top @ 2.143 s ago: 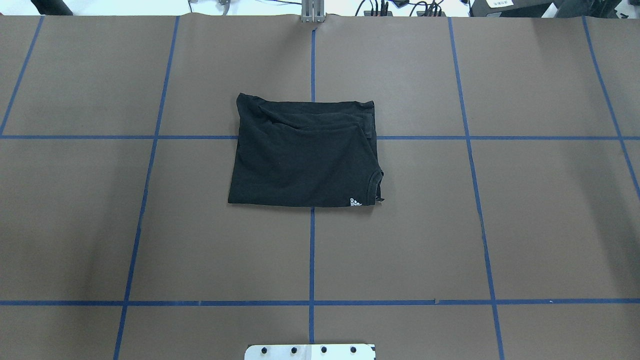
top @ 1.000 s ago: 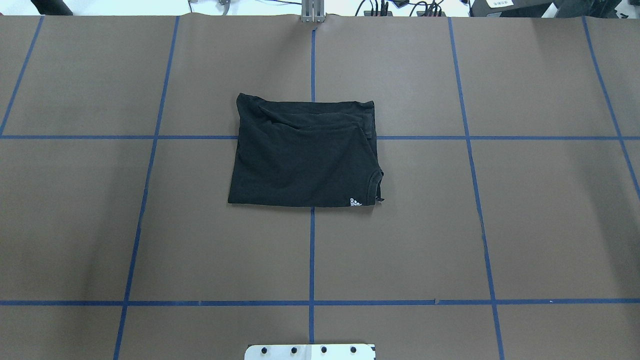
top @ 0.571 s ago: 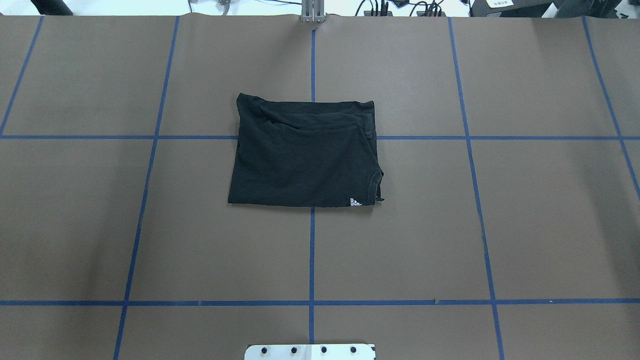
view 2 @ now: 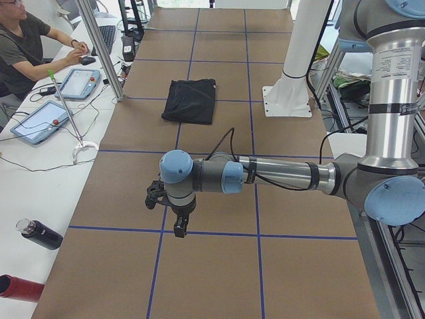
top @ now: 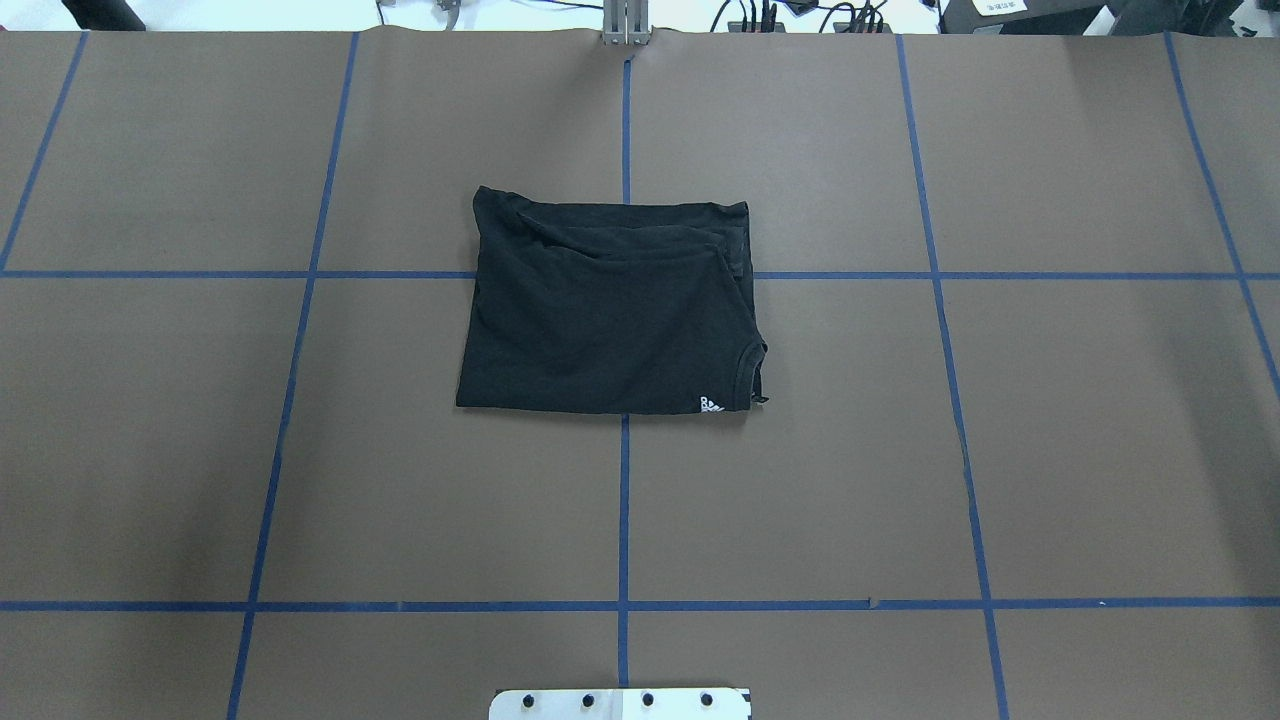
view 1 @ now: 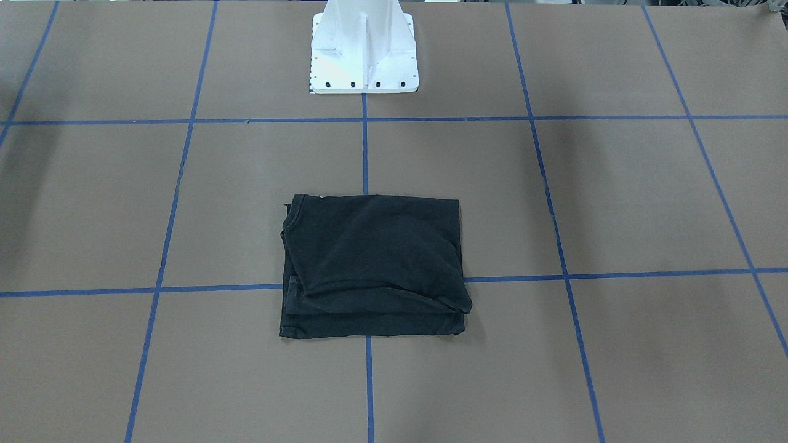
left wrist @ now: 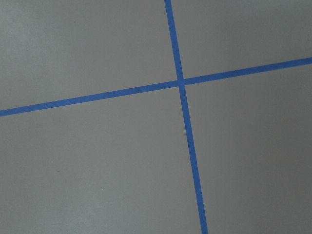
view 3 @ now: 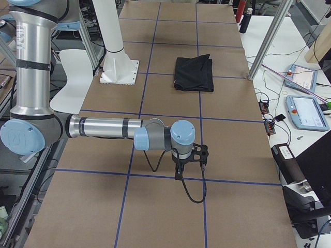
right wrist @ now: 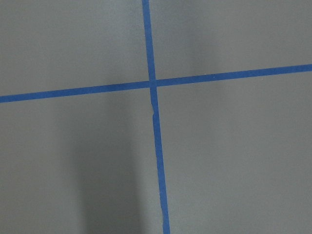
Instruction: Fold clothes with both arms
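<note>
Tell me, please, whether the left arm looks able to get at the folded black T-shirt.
Probably yes: the left arm hangs over bare table short of the T-shirt, and nothing lies between them; the shirt sits near the pedestal, seemingly within reach.

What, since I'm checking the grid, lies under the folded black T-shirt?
The T-shirt lies on the brown table cover. Blue tape lines run under it from all four sides; their crossing is covered, as is anything else beneath.
</note>
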### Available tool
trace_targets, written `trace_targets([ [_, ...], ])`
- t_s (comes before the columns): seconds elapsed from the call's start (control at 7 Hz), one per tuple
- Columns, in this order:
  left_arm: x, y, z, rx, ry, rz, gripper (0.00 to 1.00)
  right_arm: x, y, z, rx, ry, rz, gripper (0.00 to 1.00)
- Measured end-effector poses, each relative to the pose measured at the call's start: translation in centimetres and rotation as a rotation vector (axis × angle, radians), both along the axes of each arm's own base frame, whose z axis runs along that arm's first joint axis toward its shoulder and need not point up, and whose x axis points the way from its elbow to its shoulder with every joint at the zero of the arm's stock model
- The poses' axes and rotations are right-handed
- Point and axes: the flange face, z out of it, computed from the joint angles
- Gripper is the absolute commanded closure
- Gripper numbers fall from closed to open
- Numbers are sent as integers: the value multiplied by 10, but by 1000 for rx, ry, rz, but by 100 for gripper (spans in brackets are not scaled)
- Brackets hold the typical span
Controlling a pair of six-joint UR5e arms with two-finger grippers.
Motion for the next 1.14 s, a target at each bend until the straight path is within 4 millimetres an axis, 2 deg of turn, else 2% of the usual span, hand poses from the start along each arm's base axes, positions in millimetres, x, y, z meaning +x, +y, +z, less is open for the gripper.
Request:
trace_targets([
  [1.14, 1, 0, 0, -48, 2, -50, 0, 0, 0, 1, -2, -2, 0, 0],
])
